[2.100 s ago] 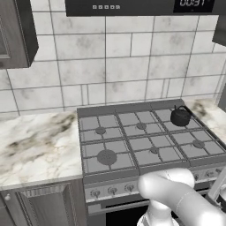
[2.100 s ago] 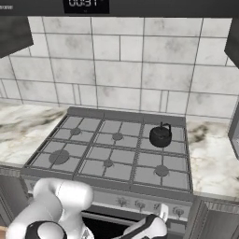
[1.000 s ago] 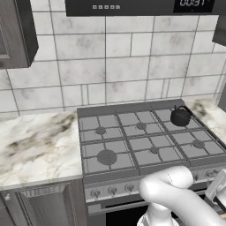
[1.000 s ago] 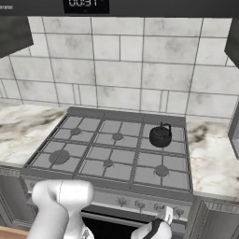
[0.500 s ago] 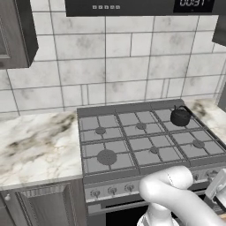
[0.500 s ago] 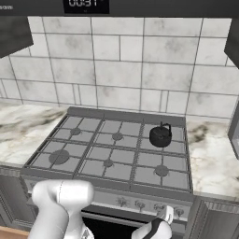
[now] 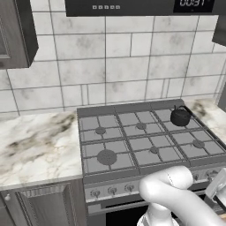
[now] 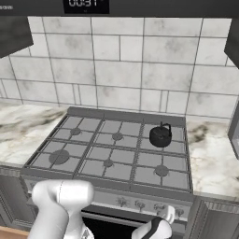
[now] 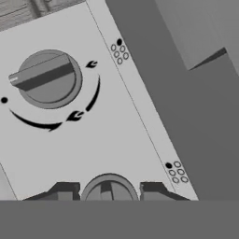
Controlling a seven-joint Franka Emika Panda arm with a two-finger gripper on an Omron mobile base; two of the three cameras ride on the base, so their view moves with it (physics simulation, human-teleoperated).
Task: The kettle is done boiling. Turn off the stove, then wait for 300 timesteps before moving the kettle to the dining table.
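Observation:
The small black kettle [image 7: 180, 117] [image 8: 161, 136] stands on the back right burner of the grey stove [image 7: 132, 145] [image 8: 107, 154]. My gripper [image 9: 109, 192] [image 8: 170, 214] is low at the right end of the stove's front knob row. It is open, and its dark fingertips [image 9: 65, 191] straddle a round knob [image 9: 109, 186] with a narrow gap on each side. A second knob [image 9: 46, 79] sits further along the panel, its bar tilted with its white-marked end near the off dot. The dining table is out of view.
Marble counters flank the stove on the left [image 7: 39, 150] and on the right [image 8: 214, 154]. A dark hood with a clock display [image 8: 86, 4] hangs above, and a dark wall cabinet [image 7: 13, 35] is at upper left. Grey tiles cover the back wall.
The hand has crept slightly at the right end of the knob row. Kettle and stove look the same.

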